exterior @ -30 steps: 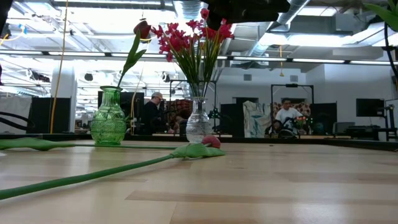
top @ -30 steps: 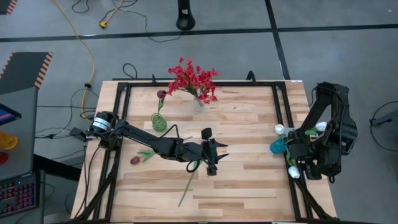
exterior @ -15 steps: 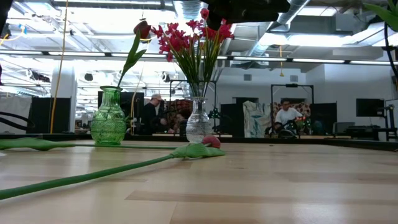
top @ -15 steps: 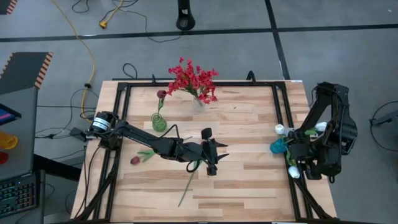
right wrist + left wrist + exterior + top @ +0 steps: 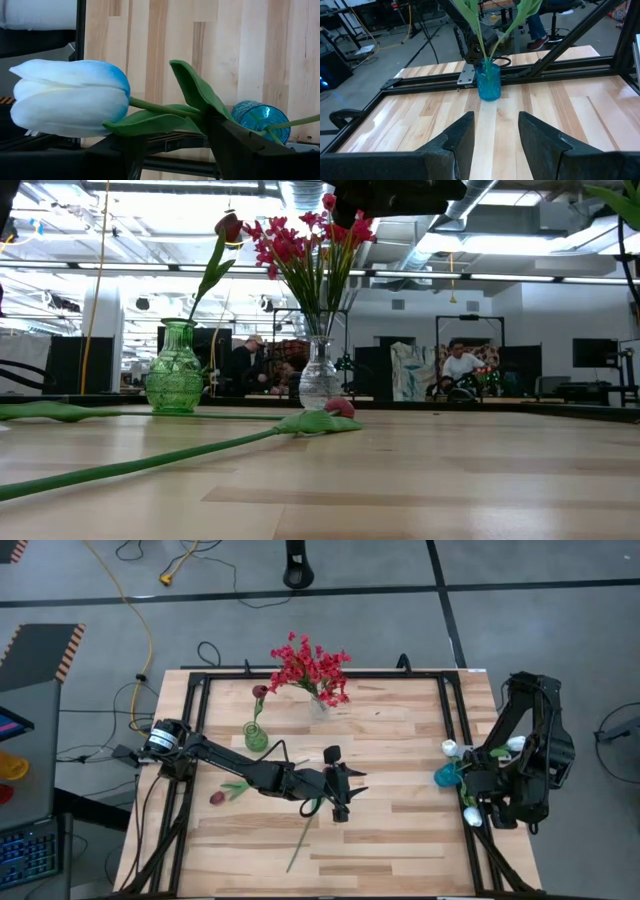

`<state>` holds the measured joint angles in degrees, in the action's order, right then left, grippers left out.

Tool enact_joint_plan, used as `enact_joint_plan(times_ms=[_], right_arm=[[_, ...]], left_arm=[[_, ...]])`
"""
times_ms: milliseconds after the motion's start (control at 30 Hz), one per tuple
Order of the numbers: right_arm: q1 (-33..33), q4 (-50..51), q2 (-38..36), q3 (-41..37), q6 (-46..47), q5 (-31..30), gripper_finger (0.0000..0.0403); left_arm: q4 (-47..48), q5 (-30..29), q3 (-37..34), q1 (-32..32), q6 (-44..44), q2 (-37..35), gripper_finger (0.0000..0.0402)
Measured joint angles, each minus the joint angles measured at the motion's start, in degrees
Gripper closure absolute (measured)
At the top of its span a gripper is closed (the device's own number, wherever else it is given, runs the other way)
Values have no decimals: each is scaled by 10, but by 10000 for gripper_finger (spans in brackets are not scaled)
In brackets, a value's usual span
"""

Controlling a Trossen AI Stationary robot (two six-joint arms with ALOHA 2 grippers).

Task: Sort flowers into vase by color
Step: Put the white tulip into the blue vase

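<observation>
Red sprays (image 5: 310,668) stand in a clear vase (image 5: 320,706) at the far middle. One maroon tulip (image 5: 260,692) stands in a green vase (image 5: 256,737). Another maroon tulip lies flat on the table, its bud (image 5: 217,798) at the left, and a long green stem (image 5: 299,843) lies near the front. White tulips (image 5: 451,748) stand in a blue vase (image 5: 447,778) at the right. My left gripper (image 5: 340,796) hovers open and empty over the table's middle, and in the left wrist view (image 5: 496,131) it points at the blue vase (image 5: 488,83). My right gripper (image 5: 175,150) is open beside the blue vase, with a white tulip (image 5: 70,97) just ahead of it. My right gripper: a leaf (image 5: 197,95) of the white tulip runs close past one finger (image 5: 235,147). I cannot tell whether they touch. The fingers stand wide apart and pinch nothing.
A black metal frame (image 5: 455,730) runs round the table top. The bare wood at the front right is free. In the low view people (image 5: 460,368) sit in the room far behind the table.
</observation>
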<state>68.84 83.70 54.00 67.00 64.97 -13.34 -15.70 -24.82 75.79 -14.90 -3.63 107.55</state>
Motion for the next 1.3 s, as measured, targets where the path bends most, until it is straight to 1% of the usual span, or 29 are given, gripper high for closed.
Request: enact_joint_plan(times_ms=[233, 700, 800, 867, 1067, 1167, 1300], right_arm=[[0, -3, 0, 0, 39, 0, 178], [0, -4, 0, 0, 40, -1, 177], [0, -21, -3, 0, 20, -18, 169], [0, -30, -9, 0, 7, -19, 159], [0, -28, -18, 12, 3, -25, 114], [0, -28, -19, 27, -20, -40, 82], [0, -36, -19, 45, -47, -60, 29]], left_arm=[[0, 0, 0, 0, 0, 0, 261], [0, 0, 0, 0, 0, 0, 261], [0, 0, 0, 0, 0, 0, 261], [0, 0, 0, 0, 0, 0, 261], [0, 0, 0, 0, 0, 0, 261], [0, 0, 0, 0, 0, 0, 261], [0, 0, 0, 0, 0, 0, 261]])
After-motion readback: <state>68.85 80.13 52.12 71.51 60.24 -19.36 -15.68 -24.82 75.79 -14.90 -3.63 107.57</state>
